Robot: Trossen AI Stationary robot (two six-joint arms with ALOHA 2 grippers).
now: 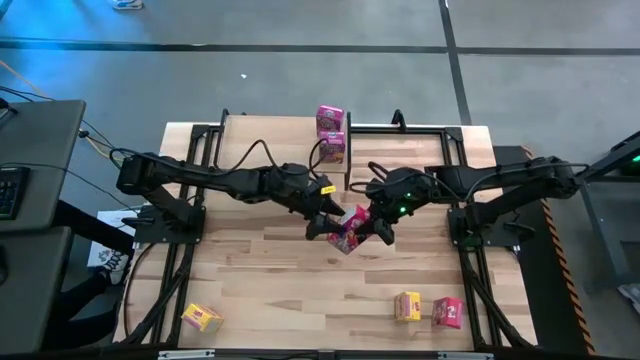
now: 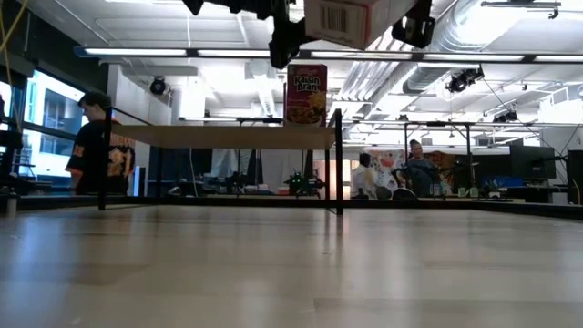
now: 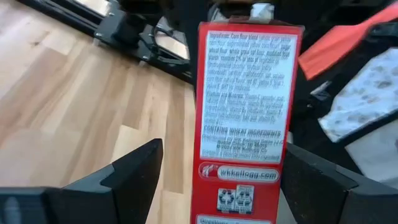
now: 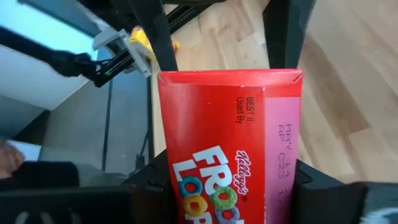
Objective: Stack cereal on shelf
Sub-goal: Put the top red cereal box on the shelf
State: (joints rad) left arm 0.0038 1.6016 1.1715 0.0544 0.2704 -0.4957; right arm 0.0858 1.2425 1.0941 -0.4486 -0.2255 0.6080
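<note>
My right gripper [image 1: 372, 222] pinches a red Froot Loops box [image 1: 349, 230] above the middle of the table [image 1: 280, 280], its two dark fingers pressed against the box's opposite narrow sides; in my right wrist view the box [image 4: 230, 143] stands up between those fingers [image 4: 323, 186], with the glossy red printed front, a pink side panel and a folded cardboard top flap. My left gripper [image 1: 322, 222] meets the same box from the other side: its fingers [image 3: 134, 174] are spread wide, one on each side of the box's ingredients panel [image 3: 245, 118], and neither finger touches the cardboard in my left wrist view. That panel is a flat white label of small black print framed in red. From the low view the box hangs at the top of the picture, barcode face down [image 2: 351, 20], well clear of the tabletop. The shelf [image 1: 290, 128] sits at the far edge of the table, a pale wood plank on thin black metal legs, and two pink boxes [image 1: 331, 133] stand on it near its right end, just beside each other; the low view shows one as a Raisin Bran box [image 2: 307, 94] upright on the plank. On the near side of the smooth, light striped wood table lie a yellow box [image 1: 202, 319] at the left, and a second yellow box [image 1: 407, 306] with a pink box [image 1: 448, 312] just beside it at the right
</note>
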